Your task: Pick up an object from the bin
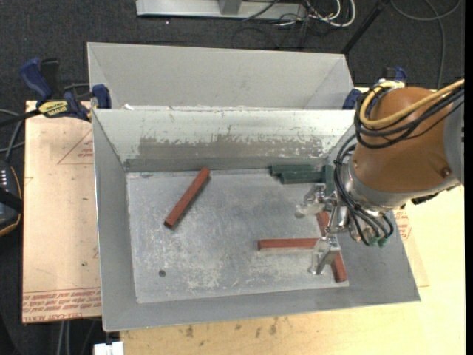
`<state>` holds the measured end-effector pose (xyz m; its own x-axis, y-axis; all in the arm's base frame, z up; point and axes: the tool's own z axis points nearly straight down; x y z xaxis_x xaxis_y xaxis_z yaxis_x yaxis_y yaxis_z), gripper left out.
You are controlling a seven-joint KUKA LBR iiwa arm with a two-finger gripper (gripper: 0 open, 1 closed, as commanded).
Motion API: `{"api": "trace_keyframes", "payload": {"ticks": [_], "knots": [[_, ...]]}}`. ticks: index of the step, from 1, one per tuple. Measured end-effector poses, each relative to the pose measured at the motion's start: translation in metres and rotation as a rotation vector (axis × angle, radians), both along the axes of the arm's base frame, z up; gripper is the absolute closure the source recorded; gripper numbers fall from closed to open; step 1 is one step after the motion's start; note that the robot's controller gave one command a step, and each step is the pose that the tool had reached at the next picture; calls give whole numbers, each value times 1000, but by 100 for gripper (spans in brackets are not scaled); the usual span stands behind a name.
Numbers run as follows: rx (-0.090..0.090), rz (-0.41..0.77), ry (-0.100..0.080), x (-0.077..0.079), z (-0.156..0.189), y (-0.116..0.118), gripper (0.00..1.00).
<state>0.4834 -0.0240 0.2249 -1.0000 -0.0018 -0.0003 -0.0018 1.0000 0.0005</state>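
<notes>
Dark carpet floor with a tangle of cables (310, 6) at the far side, and the grey metal bin (111, 220) sitting on pale wooden boards above it.

Only one view here, the camera looking down. The arm comes in from the right and the gripper (316, 234) is down low over the right part of the bin floor. Its fingers (321, 263) look spread apart, one tip towards the far wall and one towards the near wall, not pinched on anything.

Nothing's lifted yet, so the pick itself is all still to do. Closing, gripping and raising are what's left, going by this.

The likely target is the brown-red bar (284, 245) lying flat, running left to right. Its right end sits pretty much in the gap between the two tips, and the rest pokes out to the left. A shorter brown-red piece (339, 270) lies just beside the near tip, partly tucked under the gripper, so it's hard to say if they touch.

Well apart: a tilted brown-red bar (186, 198) on the left; dark green blocks by the far wall reach close to the gripper.
</notes>
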Motion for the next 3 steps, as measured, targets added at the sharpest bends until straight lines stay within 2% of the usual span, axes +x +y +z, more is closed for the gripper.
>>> {"api": "trace_keyframes", "payload": {"ticks": [1,2,3], "knots": [[0,0,0,0,0,0,0],[-1,59,-7,9,-46,-5,0],[0,62,-14,47,-144,-19,100]]}}
